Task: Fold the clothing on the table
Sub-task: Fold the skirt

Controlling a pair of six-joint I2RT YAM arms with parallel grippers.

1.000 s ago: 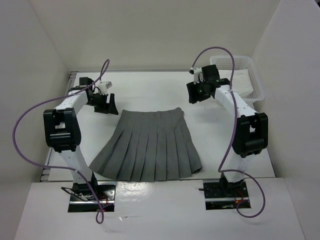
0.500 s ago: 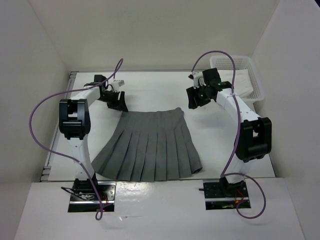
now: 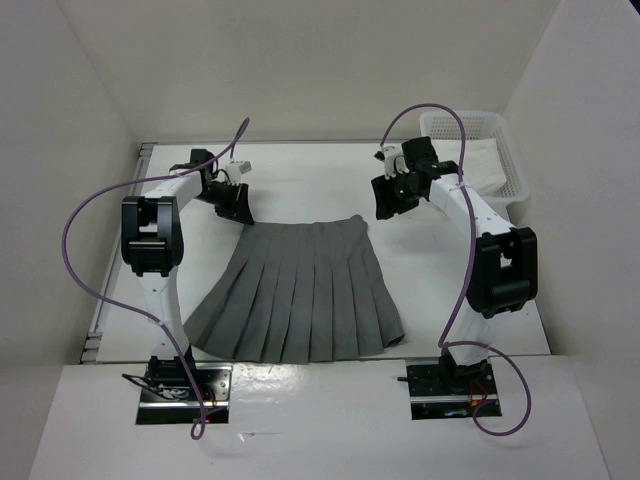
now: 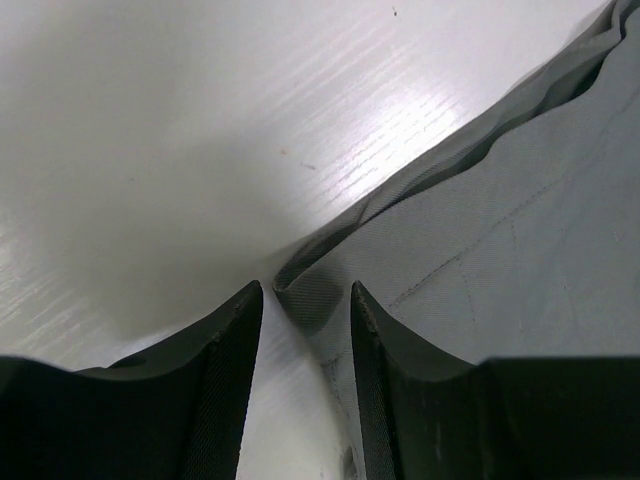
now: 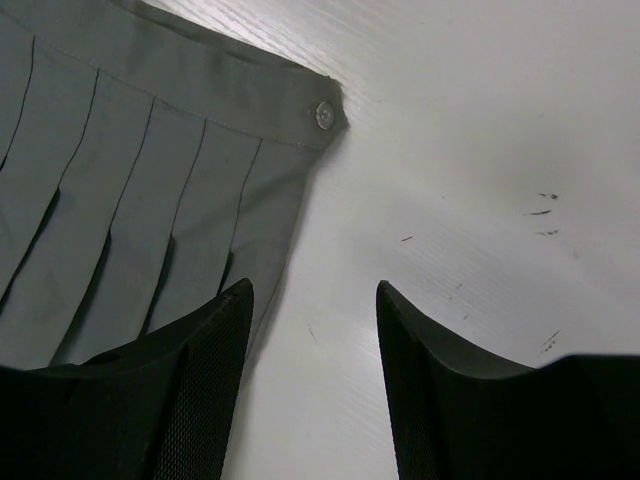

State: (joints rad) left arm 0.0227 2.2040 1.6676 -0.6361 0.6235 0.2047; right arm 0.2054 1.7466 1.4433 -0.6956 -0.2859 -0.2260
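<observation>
A: White walls [image 3: 300, 70] box in a white worktop [image 3: 300, 175]. What lies on it?

B: One grey pleated skirt [image 3: 300, 290], spread flat like a fan. Its waistband is at the far side and its hem points toward the arm bases. It sits between the two arms.

A: Where is the left end effector [image 3: 238, 205]?

B: Low at the skirt's far left corner. In the left wrist view that waistband corner lies right between the fingers [image 4: 225, 350]. The fabric is close to one pad and bare worktop shows beside the other. The jaws stand apart and are not clamped on the cloth.

A: And the right end effector [image 3: 390, 200]?

B: Released as well. Its fingers are parted with mostly bare worktop between them. The waistband's other corner, with a small button [image 5: 323, 114], lies just ahead of the fingertips and off to one side. Pleats run under one finger's edge, but I cannot tell whether that finger touches them.

A: Any containers?

B: One, a white mesh basket [image 3: 515, 180]. It stands beyond and outboard of the right end effector, at the worktop's far right corner. A white cloth [image 3: 485, 160] lies inside it. Whether the cloth is folded or bunched I cannot tell.
</observation>
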